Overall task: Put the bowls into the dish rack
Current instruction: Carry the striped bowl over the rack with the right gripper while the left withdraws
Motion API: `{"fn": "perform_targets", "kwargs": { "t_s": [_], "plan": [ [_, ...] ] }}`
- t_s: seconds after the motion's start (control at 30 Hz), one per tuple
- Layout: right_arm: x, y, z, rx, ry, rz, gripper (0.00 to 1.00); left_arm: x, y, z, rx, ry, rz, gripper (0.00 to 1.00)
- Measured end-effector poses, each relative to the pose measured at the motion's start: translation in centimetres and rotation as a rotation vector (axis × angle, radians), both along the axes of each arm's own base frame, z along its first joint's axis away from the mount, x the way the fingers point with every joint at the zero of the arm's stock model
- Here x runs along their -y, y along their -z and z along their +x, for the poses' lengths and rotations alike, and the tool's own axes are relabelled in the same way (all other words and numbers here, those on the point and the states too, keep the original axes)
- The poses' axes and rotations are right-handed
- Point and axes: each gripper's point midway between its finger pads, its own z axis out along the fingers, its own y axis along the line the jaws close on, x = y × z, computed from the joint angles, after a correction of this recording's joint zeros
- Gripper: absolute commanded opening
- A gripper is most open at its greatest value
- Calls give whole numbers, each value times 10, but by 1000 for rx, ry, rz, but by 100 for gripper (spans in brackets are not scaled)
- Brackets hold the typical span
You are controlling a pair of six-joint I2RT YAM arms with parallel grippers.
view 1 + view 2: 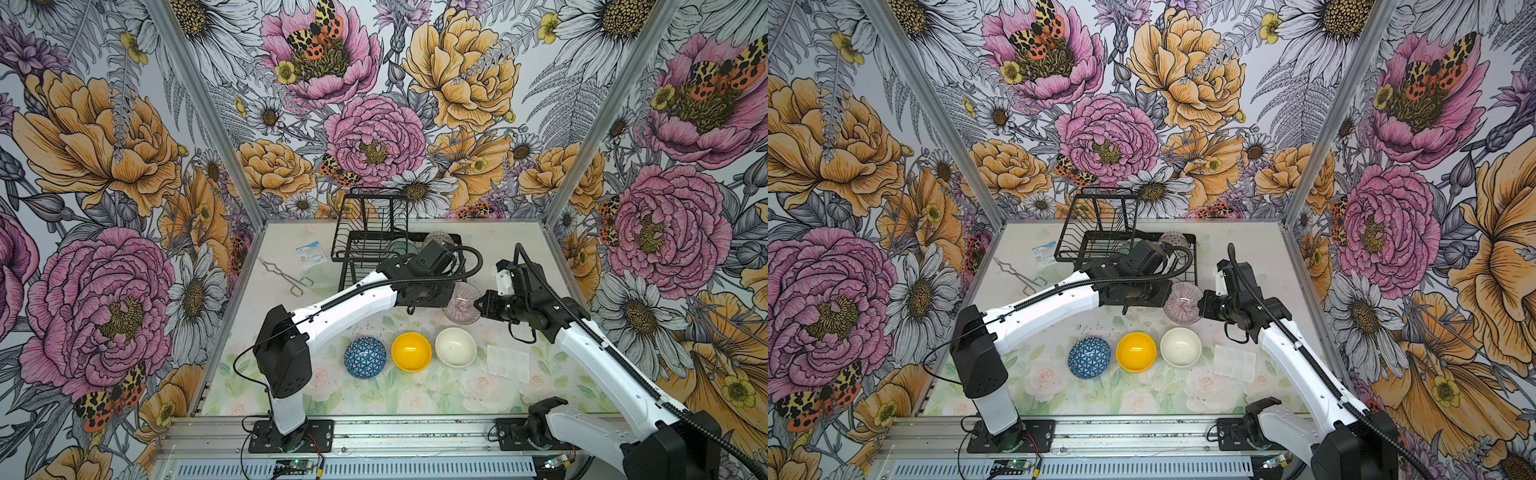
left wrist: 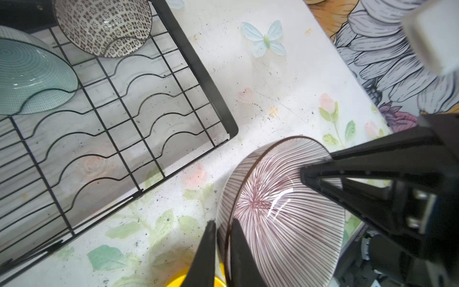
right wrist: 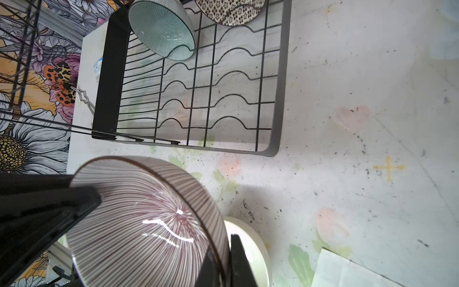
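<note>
Pink bowl point(image 2: 278, 218) up on edge between my two pincers; handover, I judge. Right pincer point(image 3: 227, 246) clamped on rim, opposite left pincer point(image 2: 222, 223). Left straddles rim: pinching or loosened, cannot tell. Dish rack point(image 2: 218, 82) just beyond both pincers, free slots nearest. Tilt suits slotting bowl upright.

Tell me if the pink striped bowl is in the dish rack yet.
Out: the pink bowl is held tilted just outside the dish rack's corner.

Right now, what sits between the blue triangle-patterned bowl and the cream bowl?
The yellow bowl sits between the blue bowl and the cream bowl, in one row; both top views show it.
</note>
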Motion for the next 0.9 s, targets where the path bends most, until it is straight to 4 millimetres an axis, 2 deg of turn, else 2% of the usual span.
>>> {"fn": "perform_targets", "kwargs": {
  "t_s": [0.13, 0.27, 0.4, 0.57, 0.7, 0.9],
  "plan": [
    [0, 2, 1, -3, -5, -7, 0, -1, -7, 0, 17, 3, -8, 65],
    [-1, -1, 8, 1, -19, -23, 0, -11, -28, 1, 71, -9, -24, 98],
    [0, -6, 16, 23, -24, -45, 0, -39, -51, 1, 115, -60, -51, 99],
    [5, -13, 30, 60, -16, -107, 0, -90, -73, 3, 169, -156, -73, 99],
    [11, -19, 45, 106, -9, -202, 0, -135, -77, 7, 189, -255, -78, 99],
    [17, -34, 71, 223, -13, -349, 0, -217, -65, 11, 188, -460, -69, 99]
  ]
}}
